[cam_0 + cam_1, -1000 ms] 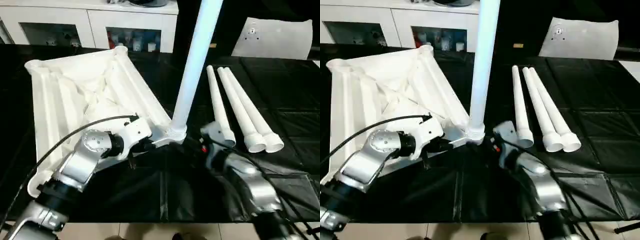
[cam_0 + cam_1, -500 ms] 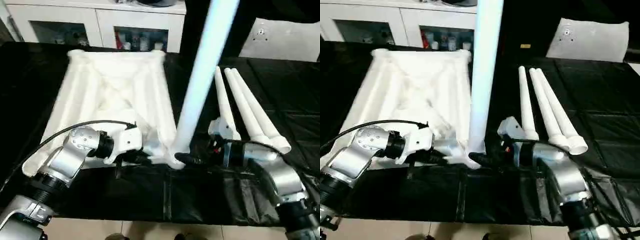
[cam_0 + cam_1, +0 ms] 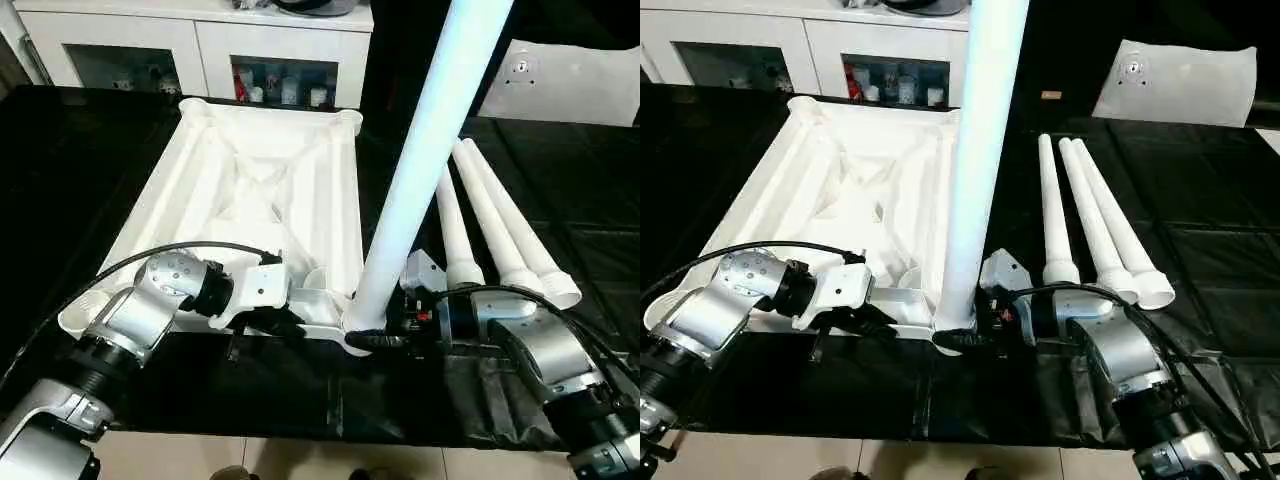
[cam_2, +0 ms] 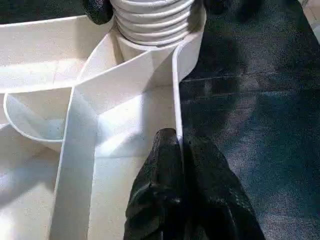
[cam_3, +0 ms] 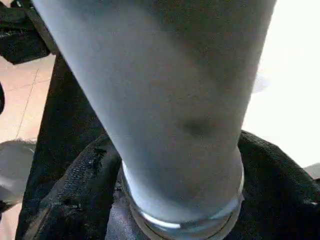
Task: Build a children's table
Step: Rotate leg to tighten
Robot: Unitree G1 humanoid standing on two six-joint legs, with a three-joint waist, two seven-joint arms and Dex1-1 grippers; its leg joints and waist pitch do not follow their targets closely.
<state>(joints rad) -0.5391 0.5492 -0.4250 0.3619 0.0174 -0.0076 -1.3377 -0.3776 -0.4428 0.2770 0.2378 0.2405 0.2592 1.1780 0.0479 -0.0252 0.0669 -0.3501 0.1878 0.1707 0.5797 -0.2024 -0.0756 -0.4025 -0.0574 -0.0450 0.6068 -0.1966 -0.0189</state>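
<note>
The table top (image 3: 255,215) lies upside down on the black cloth (image 3: 560,180), its X-ribbed underside facing up, and one white leg (image 3: 420,170) stands upright in the near corner socket (image 3: 357,338), between the two claws. The left gripper (image 4: 179,150) is clamped shut on the thin side wall of the table top, just beside that socket; in the left wrist view its black fingers (image 4: 165,165) pinch the white wall from either side, with the threaded foot of the leg a little beyond the fingertips. The right gripper (image 3: 385,338) reaches in from the opposite side at the base of the standing leg, its black fingers around the lowest part of the leg where it meets the socket; whether they press on it or merely flank it cannot be told. Beyond the right gripper, on the side away from the table top, three loose legs (image 3: 490,225) lie side by side on the cloth, the two farther ones touching, wide ends toward the robot. Further back stand white cabinets (image 3: 200,45) with glass doors, and a flat white panel (image 3: 570,85) rests past the loose legs
</note>
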